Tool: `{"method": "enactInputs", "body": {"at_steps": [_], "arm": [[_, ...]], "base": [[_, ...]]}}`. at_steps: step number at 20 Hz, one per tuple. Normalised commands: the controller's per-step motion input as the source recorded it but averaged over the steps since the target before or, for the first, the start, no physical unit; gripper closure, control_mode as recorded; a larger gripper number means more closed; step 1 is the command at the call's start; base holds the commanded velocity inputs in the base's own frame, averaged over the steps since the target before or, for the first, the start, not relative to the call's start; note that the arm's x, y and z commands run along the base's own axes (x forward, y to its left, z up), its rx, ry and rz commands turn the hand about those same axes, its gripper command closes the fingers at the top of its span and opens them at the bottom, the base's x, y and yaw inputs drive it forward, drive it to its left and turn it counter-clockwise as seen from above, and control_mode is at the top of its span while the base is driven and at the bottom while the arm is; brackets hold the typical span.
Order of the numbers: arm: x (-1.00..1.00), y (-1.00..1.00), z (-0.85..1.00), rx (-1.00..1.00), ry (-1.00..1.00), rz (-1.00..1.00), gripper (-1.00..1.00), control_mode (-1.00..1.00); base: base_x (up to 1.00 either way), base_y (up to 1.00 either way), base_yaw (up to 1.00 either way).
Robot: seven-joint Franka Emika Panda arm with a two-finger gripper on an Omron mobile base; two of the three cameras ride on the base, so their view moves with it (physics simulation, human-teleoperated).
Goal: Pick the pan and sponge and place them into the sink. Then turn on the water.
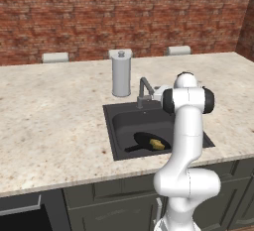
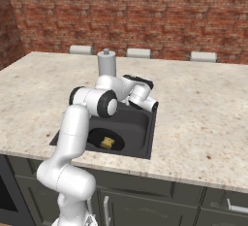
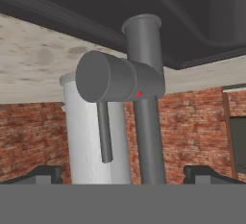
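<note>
Gripper [image 3: 123, 172]: jaws wide apart, nothing held, close up at the faucet [image 3: 144, 98].
Pan [image 1: 149, 141]: flat in the sink [image 1: 124, 121].
Sponge [image 1: 158, 144]: on the pan.
Towel holder [image 1: 121, 74]: upright on the counter [image 1: 49, 111], just behind the faucet.

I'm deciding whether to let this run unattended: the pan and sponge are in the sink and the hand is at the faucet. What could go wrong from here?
1. The open gripper faces the faucet closely; it could knock the post instead of moving the thin lever.
2. The paper-towel holder stands just behind; a swing might tip it.
3. The sponge rests on the pan; water could shift it.
</note>
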Motion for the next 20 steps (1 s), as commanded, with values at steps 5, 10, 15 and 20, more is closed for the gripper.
{"method": "enactInputs", "body": {"at_steps": [5,10,15,20], "arm": [[0.18,0.01,-0.37,0.0,0.0,0.0,-1.0,-1.0],[0.31,0.08,-0.06,0.0,0.0,-0.01,-1.0,-1.0],[0.21,0.05,0.0,0.0,0.0,0.0,-1.0,-1.0],[0.09,0.0,0.0,0.0,0.0,0.0,-1.0,-1.0]], "base": [[0.0,0.0,0.0],[0.0,0.0,0.0],[0.0,0.0,0.0],[0.0,0.0,0.0]]}}
